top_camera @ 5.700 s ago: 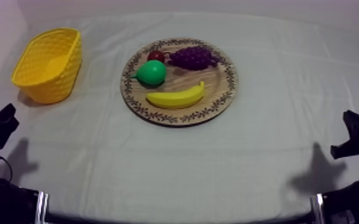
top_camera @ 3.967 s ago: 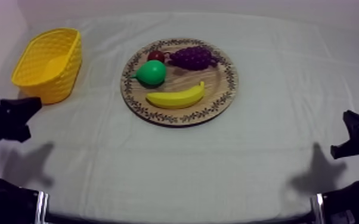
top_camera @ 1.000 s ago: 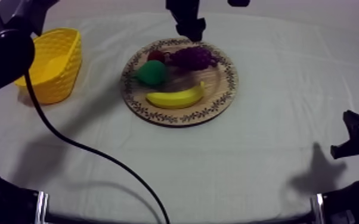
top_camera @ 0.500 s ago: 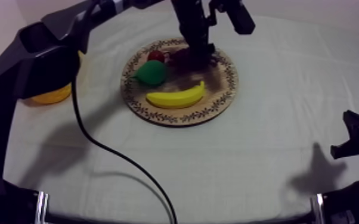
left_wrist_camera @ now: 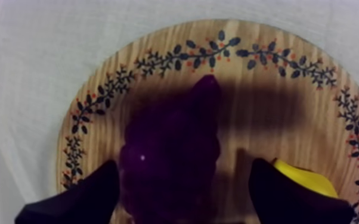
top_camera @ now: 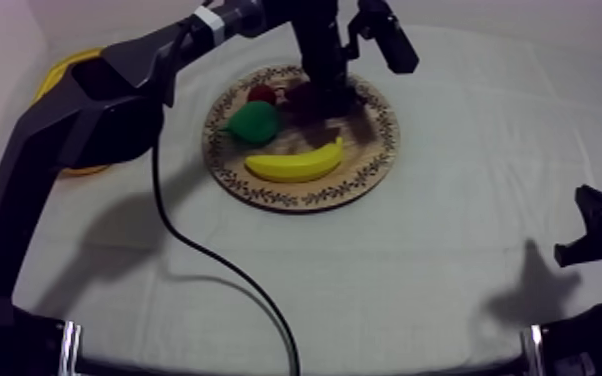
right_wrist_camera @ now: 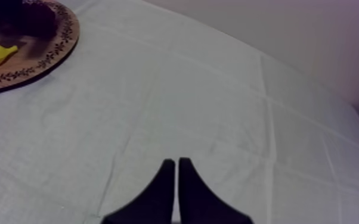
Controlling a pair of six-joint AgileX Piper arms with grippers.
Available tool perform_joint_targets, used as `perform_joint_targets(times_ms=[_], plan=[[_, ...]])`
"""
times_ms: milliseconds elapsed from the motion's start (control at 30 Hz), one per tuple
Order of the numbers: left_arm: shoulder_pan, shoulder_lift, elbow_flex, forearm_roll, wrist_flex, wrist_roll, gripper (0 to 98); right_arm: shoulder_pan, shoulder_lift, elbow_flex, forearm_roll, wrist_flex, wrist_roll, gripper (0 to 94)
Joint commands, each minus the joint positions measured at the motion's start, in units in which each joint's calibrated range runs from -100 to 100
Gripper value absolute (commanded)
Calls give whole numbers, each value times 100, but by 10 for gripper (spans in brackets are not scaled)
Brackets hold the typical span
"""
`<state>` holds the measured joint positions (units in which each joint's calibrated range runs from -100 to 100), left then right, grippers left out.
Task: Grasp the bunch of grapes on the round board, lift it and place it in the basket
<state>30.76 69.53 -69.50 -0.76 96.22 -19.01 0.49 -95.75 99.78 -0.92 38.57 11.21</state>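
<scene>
The purple bunch of grapes (left_wrist_camera: 170, 149) lies on the round wooden board (left_wrist_camera: 265, 77), and my left gripper (left_wrist_camera: 185, 199) hangs right over it. The gripper is open, one black finger (left_wrist_camera: 80, 199) on each side of the bunch, not closed on it. From above, my left gripper (top_camera: 327, 88) covers most of the grapes (top_camera: 301, 98) at the far part of the board (top_camera: 365, 170). The yellow basket (top_camera: 70, 66) stands at the far left, largely behind my left arm. My right gripper (right_wrist_camera: 173, 179) rests shut over bare cloth at the right edge (top_camera: 593, 228).
On the board also lie a green pear (top_camera: 253, 121), a small red fruit (top_camera: 261, 94) and a banana (top_camera: 295, 162), whose tip (left_wrist_camera: 304, 176) is close to one left finger. The arm's cable (top_camera: 215, 260) trails across the cloth in front of the board.
My left gripper has come down from above the board's far rim onto the grapes, and the arm has swung farther in over the basket. The right arm has not moved.
</scene>
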Motion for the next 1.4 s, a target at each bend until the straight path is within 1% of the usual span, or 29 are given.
perform_joint_targets(times_ms=[0, 200, 300, 367, 600, 667, 733, 933, 1167, 1367], plan=[[-16, 76, -109, 2, 31, -1, 805, -3, 0, 0, 1, -2, 0, 3], [-49, 302, -315, -22, 114, 48, 784, -3, 0, 0, 1, -2, 0, 3], [-57, 386, -359, -55, 122, 106, 747, -3, 0, 0, 1, -2, 0, 3], [-59, 425, -380, -81, 125, 158, 695, -3, 0, 0, 1, -2, 0, 3], [-55, 493, -399, -132, 89, 302, 461, -3, 0, 0, 1, -2, 0, 3], [-55, 499, -396, -138, 79, 317, 415, -3, 0, 0, 1, -2, 0, 3], [-52, 502, -389, -144, 68, 329, 391, -3, 0, 0, 1, -2, 0, 3], [-23, 223, 33, -168, -146, 352, 381, -3, 0, 0, 1, -2, 0, 3], [97, -931, 956, -200, -363, 428, 395, -3, 0, 0, 1, -2, 0, 3], [284, -2132, 1593, -366, -306, 553, 406, -3, 0, 0, 1, -2, 0, 3]])
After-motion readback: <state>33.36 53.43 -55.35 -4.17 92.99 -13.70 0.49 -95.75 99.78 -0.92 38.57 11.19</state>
